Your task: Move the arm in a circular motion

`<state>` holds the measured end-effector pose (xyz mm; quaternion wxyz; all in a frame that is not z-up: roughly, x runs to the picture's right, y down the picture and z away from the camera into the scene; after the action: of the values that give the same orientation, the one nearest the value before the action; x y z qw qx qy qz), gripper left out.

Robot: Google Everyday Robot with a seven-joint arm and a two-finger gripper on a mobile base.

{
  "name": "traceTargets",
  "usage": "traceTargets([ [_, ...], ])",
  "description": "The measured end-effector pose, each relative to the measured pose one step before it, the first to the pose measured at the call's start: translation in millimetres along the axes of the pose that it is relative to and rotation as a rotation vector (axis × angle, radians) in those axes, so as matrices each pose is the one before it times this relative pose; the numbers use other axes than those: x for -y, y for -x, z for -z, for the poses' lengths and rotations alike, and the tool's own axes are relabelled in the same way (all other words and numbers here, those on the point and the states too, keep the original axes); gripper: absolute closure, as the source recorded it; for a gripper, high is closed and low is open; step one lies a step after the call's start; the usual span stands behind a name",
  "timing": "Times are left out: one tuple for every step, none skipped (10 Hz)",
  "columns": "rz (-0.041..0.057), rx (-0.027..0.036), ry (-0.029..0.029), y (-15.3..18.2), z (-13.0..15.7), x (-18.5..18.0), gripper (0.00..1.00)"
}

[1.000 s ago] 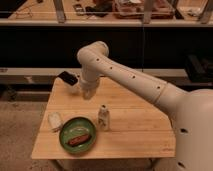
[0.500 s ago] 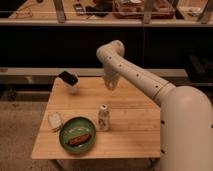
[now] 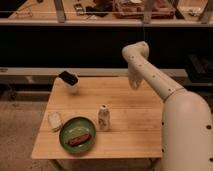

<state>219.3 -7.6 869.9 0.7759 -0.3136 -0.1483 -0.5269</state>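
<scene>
The arm (image 3: 150,75) is large and cream-white with small dark dots. It rises from the lower right, bends at an elbow (image 3: 135,52) above the table's far edge, and drops a short end segment. My gripper (image 3: 134,84) is at the bottom of that segment, shut, hanging over the back right of the wooden table (image 3: 130,130). Nothing shows in it, and it is well away from every object on the table.
A green plate (image 3: 67,145) holding a brown piece of food sits at the front left. A white item (image 3: 55,121) lies beside it and a small white bottle (image 3: 103,117) stands to its right. A dark-topped object (image 3: 67,77) is at the back left. A dark counter runs behind.
The arm's elbow and hanging end have swung rightward, from above the table's left-middle to its back right. The objects on the table have not moved.
</scene>
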Motion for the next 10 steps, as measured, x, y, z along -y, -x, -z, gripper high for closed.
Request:
traceTargets([
  [-0.02922, 0.00634, -0.03115, -2.98, 0.40, -21.30, 1.00],
  [-0.02675, 0.00057, -0.03580, -2.71, 2.81, -23.20, 1.00],
  [-0.01304, -0.00193, -0.02903, 0.53, 6.75, -17.11, 1.00],
  [-0.00465, -0.00754, -0.03324, 4.65, 14.27, -21.33, 1.00],
  [0.01629, -0.00954, -0.01849, 15.97, 24.87, -26.05, 1.00],
  [0.01931, -0.00399, 0.00341, 14.44, 15.75, -12.86, 1.00],
  [0.02670, -0.00168, 0.00961, 22.29, 18.75, -14.22, 1.00],
  [0.02713, 0.01128, 0.01710, 28.63, 17.01, -14.08, 1.00],
  [0.02097, 0.00761, 0.00896, 19.99, 9.96, -5.29, 1.00],
  [0.02690, 0.00841, 0.00740, 23.42, 11.89, -1.92, 1.00],
])
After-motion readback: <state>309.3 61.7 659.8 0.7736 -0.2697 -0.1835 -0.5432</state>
